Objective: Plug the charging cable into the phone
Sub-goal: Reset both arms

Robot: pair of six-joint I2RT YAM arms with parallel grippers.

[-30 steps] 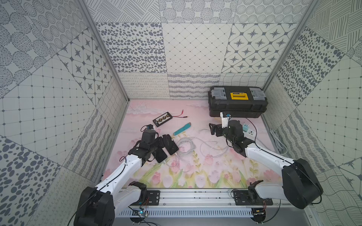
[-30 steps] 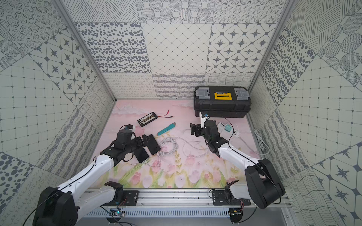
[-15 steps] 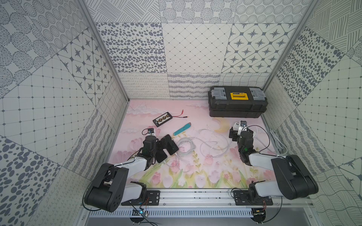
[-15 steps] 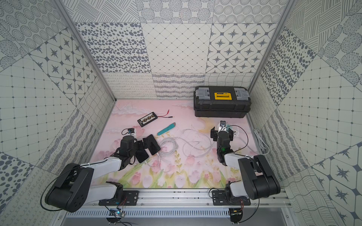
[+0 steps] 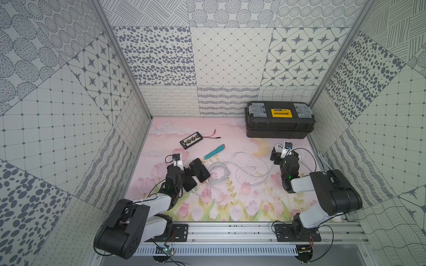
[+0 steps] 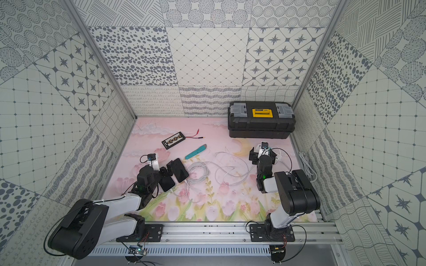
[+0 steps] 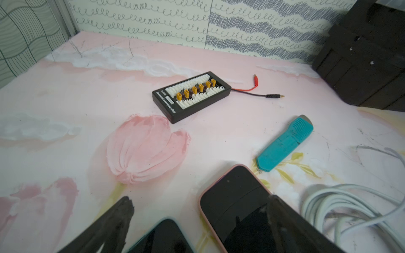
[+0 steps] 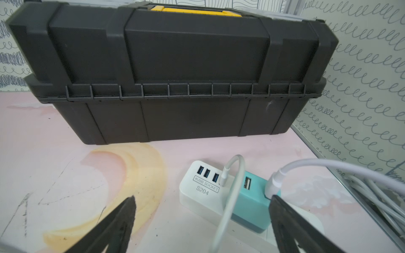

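Two dark phones lie side by side at the mat's left. The pink-cased phone (image 5: 200, 170) (image 6: 180, 170) (image 7: 234, 197) is one, with a teal-edged one (image 5: 189, 183) (image 7: 162, 238) beside it. The white charging cable (image 5: 217, 171) (image 6: 197, 171) lies coiled to their right. Its ends reach the phones' near edges, and I cannot tell whether they are plugged in. Its far end sits in a white USB hub (image 8: 201, 188). My left gripper (image 5: 187, 172) (image 7: 200, 199) hangs open just over the phones, holding nothing. My right gripper (image 5: 280, 154) (image 8: 202, 199) stands open above the hub.
A black toolbox (image 5: 280, 119) stands at the back right. A teal utility knife (image 5: 214, 151) and a black connector board (image 5: 191, 140) with red and black leads lie behind the phones. A teal adapter (image 8: 252, 203) sits on the hub. White cords (image 5: 322, 159) run along the right wall.
Both arms have turned their grippers. The right gripper has moved from the mat's middle to the right, over the hub. Both grippers stayed open.
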